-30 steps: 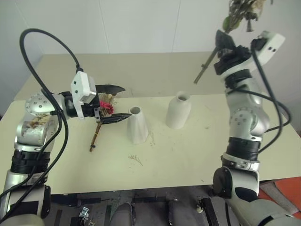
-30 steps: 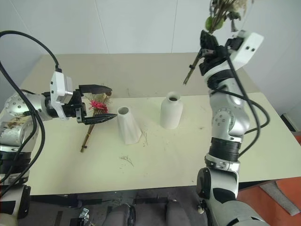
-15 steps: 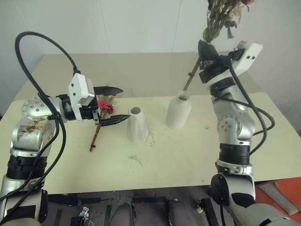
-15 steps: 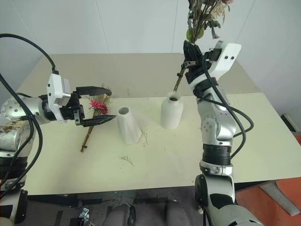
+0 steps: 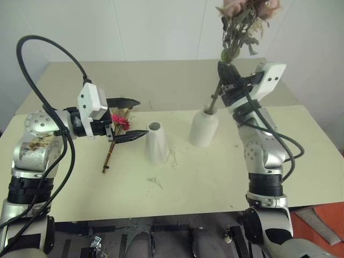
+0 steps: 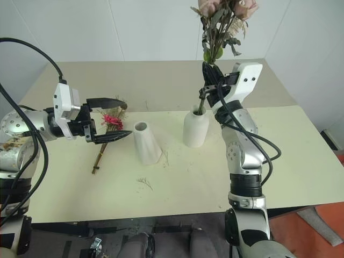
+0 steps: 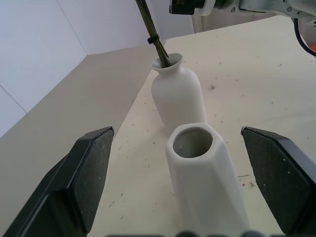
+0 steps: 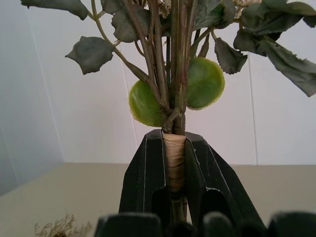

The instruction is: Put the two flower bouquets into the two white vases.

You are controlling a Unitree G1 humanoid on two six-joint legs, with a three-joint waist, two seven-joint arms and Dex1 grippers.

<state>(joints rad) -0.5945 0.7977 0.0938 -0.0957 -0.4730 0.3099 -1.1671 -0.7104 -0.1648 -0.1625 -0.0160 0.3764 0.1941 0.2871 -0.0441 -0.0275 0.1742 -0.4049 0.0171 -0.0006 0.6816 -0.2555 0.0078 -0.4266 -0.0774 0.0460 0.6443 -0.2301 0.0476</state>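
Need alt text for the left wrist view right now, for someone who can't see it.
The rose bouquet's stems stand in the mouth of the bottle-shaped white vase. In front of it stands the cone-shaped white vase, its mouth empty, on the cream table. The left gripper is open, one black finger on either side of the cone vase.

My pale pink rose bouquet (image 5: 239, 27) stands upright, stems entering the plump white vase (image 5: 204, 128). The cone vase (image 5: 156, 143) stands empty beside it. The magenta bouquet (image 5: 115, 134) lies flat on the bench (image 5: 215, 177).

Bare white-walled lab, beige table (image 5: 215, 177)
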